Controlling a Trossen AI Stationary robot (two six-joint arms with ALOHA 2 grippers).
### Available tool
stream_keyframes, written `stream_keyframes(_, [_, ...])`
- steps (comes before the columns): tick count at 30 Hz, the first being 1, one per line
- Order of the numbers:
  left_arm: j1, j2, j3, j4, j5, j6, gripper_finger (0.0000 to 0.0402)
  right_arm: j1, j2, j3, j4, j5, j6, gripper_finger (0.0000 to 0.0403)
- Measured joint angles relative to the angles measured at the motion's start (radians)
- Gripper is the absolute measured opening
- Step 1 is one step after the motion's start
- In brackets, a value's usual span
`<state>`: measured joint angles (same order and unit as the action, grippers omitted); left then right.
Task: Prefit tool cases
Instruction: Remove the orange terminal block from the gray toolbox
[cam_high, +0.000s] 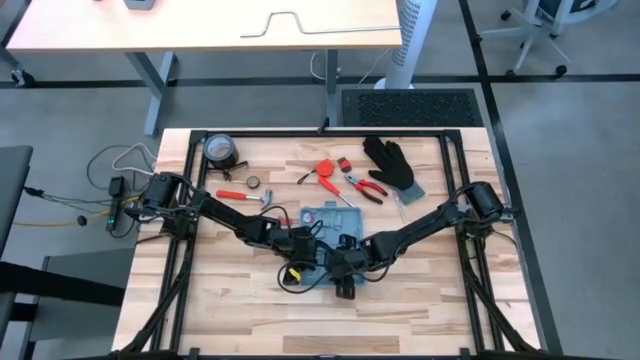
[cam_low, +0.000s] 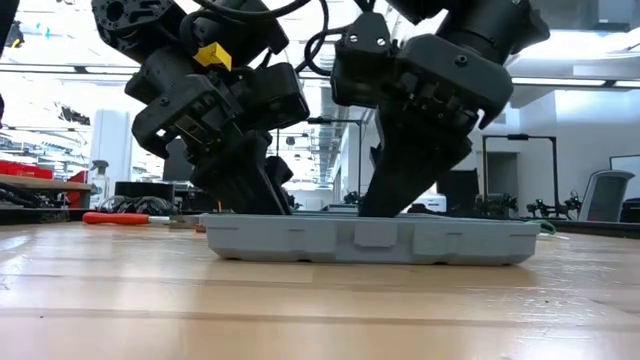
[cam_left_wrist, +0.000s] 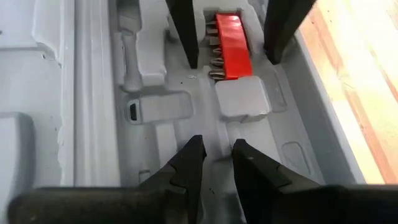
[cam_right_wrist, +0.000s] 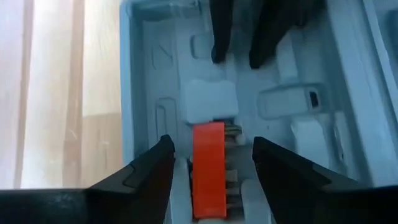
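1. Both arms are down inside the open tool case (cam_high: 322, 220), which lies flat at the centre of the high view, on the wooden table (cam_high: 240, 300).
2. The step in hand looks like seating the red bit holder (cam_right_wrist: 208, 168) into its moulded slot. The right gripper (cam_right_wrist: 211, 163) straddles it, jaws spread wide on either side, not visibly pinching it.
3. The left gripper (cam_left_wrist: 213, 163) hovers over the tray just short of the holder, fingers nearly together with a slim gap and nothing between them.
4. Next move, as I judge it: the right arm should press or release squarely, then lift straight up so the holder is not dragged out.
5. Hard to read: whether the holder is fully clicked home. The low view shows only the case wall, and in the high view the arms cover the slot.
6. Pliers (cam_high: 366, 187), a glove (cam_high: 390, 163) and tape (cam_high: 220, 152) wait toward the top of the table.
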<state>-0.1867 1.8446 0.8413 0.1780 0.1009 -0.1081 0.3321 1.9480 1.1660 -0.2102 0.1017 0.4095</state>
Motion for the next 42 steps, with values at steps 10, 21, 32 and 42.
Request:
stream_keyframes(10, [0.0, 0.001, -0.001, 0.013, 0.004, 0.006, 0.0083, 0.016, 0.033, 0.002, 0.04, 0.027, -0.022, 0.0228])
stream_keyframes(21, [0.0, 0.0, -0.002, 0.012, 0.007, -0.002, 0.0083, 0.026, 0.092, 0.004, 0.048, 0.051, 0.022, 0.0226])
stream_keyframes(32, [0.002, 0.001, -0.001, 0.016, 0.008, 0.007, 0.0083, 0.028, 0.093, 0.005, 0.012, 0.066, 0.1, 0.0157])
stream_keyframes(42, [0.002, 0.001, -0.001, 0.012, 0.007, 0.018, 0.0083, 0.034, 0.092, 0.005, -0.007, 0.074, 0.19, 0.0089])
